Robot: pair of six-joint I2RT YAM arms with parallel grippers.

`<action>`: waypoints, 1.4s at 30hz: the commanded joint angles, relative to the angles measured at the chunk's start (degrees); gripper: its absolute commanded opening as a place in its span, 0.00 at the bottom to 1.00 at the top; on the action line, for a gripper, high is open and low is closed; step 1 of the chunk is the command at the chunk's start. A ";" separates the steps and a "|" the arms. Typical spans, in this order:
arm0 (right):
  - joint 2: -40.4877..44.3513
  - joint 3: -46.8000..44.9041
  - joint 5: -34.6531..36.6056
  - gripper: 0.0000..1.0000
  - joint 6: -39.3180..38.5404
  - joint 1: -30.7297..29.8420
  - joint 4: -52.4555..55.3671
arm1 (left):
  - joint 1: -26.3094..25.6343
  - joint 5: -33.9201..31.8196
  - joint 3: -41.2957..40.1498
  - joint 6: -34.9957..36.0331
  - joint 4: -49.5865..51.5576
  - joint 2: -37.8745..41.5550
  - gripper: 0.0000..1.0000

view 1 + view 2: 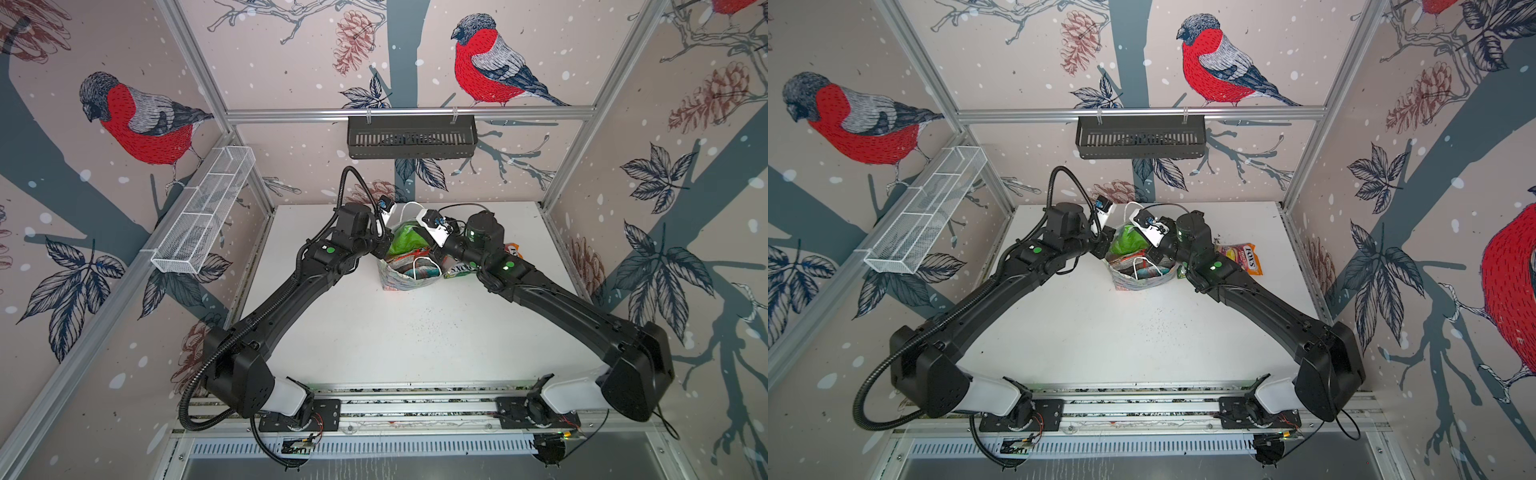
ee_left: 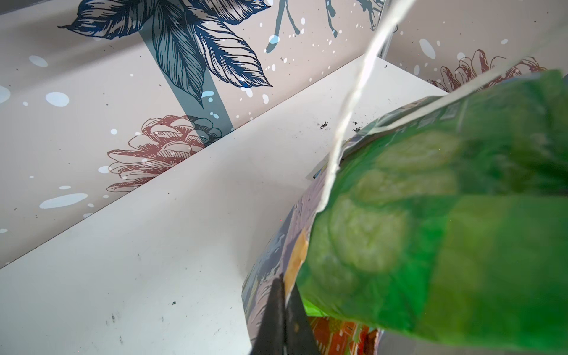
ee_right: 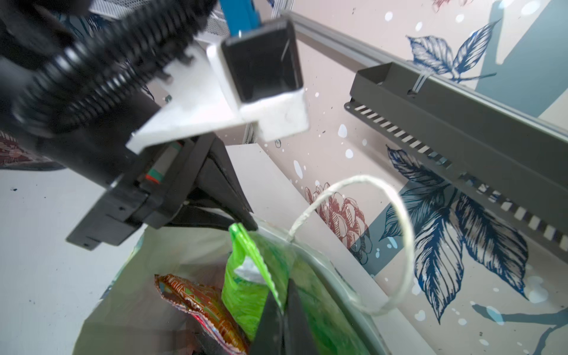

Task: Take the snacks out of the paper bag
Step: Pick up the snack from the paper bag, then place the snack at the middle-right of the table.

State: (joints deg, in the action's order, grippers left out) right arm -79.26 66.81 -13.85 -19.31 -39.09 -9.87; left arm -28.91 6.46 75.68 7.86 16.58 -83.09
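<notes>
One white table (image 1: 374, 340) bears the whole setup. We see the left arm (image 1: 286, 291) and the right arm (image 1: 552, 303) reach from the near edge. They meet over the paper bag at the far middle of the table. A white wire basket (image 1: 203, 212) hangs on the left wall. A black slotted tray (image 1: 411, 137) hangs on the far wall.

The paper bag (image 1: 399, 282) stands upright, mouth up, between the two wrists, as we see in both top views. A bright green packet (image 1: 405, 241) sticks up out of its mouth towards the far side. Lower in the bag lies a red-orange packet (image 3: 196, 301). We find two packets outside the bag:
- An orange-yellow FOX'S packet (image 1: 1246, 257) lies flat on the table to the right, beyond the right arm.
- A green-yellow packet (image 1: 459, 270) lies just beside the bag's right wall, partly under that arm.

The left gripper (image 2: 284, 285) is closed and pinches the bag's left rim. The right gripper (image 3: 282, 307) is closed on the serrated top edge of the bright green packet.

The far cord handle (image 3: 408, 246) stands up in an open loop above the far rim. The near cord handle (image 1: 415, 268) droops at the near rim. We cannot tell whether it falls inside or outside the bag.
</notes>
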 commanded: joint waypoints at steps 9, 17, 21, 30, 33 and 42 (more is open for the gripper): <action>5.14 0.42 2.49 0.00 1.30 -0.23 -8.83 | 0.17 0.66 0.54 0.27 -2.07 -0.32 0.00; 8.36 3.12 3.50 0.00 1.29 0.23 -9.71 | 0.16 0.55 0.50 0.32 -2.09 -0.36 0.00; 10.97 3.88 4.50 0.00 1.20 0.76 -9.57 | 0.10 0.66 0.52 0.32 -2.09 -0.49 0.00; 18.58 4.82 10.26 0.00 1.89 4.43 -8.49 | 0.18 0.67 0.71 0.32 -1.99 -0.41 0.00; 20.60 5.42 15.81 0.00 1.88 5.45 -7.13 | 0.18 0.44 0.87 0.41 -1.73 -0.41 0.00; 18.69 10.32 37.47 0.00 2.81 8.77 3.35 | 0.18 0.20 1.16 0.49 -1.42 -0.14 0.00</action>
State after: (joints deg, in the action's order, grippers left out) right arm -59.86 76.42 13.72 -17.76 -30.57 -10.13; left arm -28.75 6.22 76.25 7.86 16.62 -83.59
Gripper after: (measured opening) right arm 0.050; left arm 0.049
